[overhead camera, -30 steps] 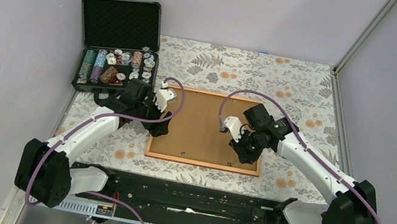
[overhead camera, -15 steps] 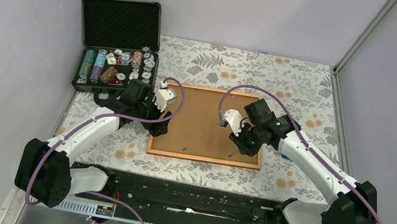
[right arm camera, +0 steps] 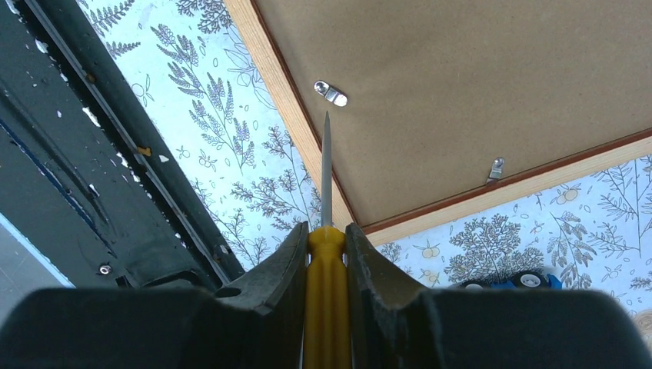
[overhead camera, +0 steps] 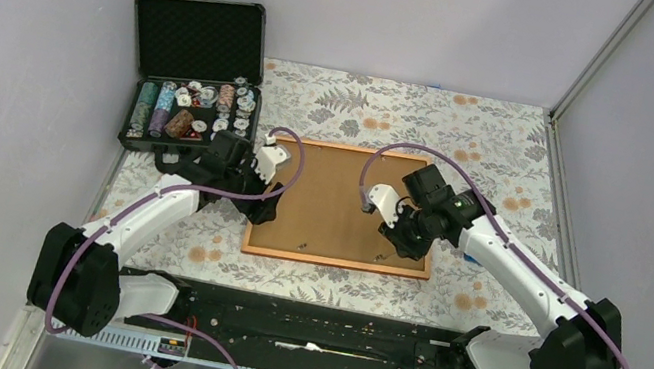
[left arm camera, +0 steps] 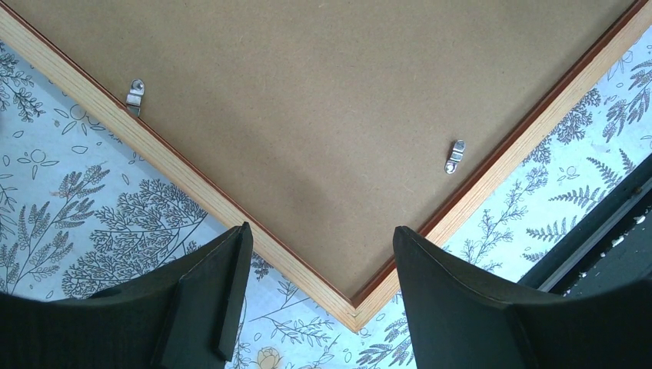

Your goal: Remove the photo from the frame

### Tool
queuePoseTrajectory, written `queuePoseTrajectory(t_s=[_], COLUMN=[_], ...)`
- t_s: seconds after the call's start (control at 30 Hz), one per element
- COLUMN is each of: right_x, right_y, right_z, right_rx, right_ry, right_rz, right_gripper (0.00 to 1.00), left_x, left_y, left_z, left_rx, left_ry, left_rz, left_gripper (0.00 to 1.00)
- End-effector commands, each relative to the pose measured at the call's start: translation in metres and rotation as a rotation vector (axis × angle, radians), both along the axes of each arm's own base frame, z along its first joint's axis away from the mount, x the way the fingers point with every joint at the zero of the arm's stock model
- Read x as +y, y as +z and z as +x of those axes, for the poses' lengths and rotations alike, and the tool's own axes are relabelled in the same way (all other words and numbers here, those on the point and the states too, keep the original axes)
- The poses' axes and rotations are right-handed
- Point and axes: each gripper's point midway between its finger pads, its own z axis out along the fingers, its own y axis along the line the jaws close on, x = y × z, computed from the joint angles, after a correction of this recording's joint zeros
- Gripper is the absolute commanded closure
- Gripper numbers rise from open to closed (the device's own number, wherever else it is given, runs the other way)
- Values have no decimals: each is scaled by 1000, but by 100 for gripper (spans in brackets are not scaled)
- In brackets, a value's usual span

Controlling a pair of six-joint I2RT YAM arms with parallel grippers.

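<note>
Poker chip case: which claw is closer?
Left. The left claw hovers at the frame's left edge, beside the poker chip case; the right claw is across the frame.

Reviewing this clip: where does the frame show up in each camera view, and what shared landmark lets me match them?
Top external: the frame lies back-up at mid-table, between both arms.
Left wrist: its corner points down between the left gripper's open fingers.
Right wrist: it fills the upper right; the screwdriver in the right gripper points at one of its clips.
Shared landmark: the floral tablecloth around it.
</note>
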Motion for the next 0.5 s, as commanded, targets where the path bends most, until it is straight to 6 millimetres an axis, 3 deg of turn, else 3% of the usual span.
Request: queuePoseTrajectory(t_s=[0.0, 0.47], right_x=[0, 11], right_y=[-5, -12], right_z=[0, 19], right_rx=[12, -21], right_ry=[20, -10], right_rz=[-19, -3], right_gripper=[100, 100], left_x=[-6, -5], left_y=[14, 13], left_z=[13, 12], left_rx=[-63, -62], left_ry=[2, 3], left_rz=[-26, -25], left_gripper=[27, 26])
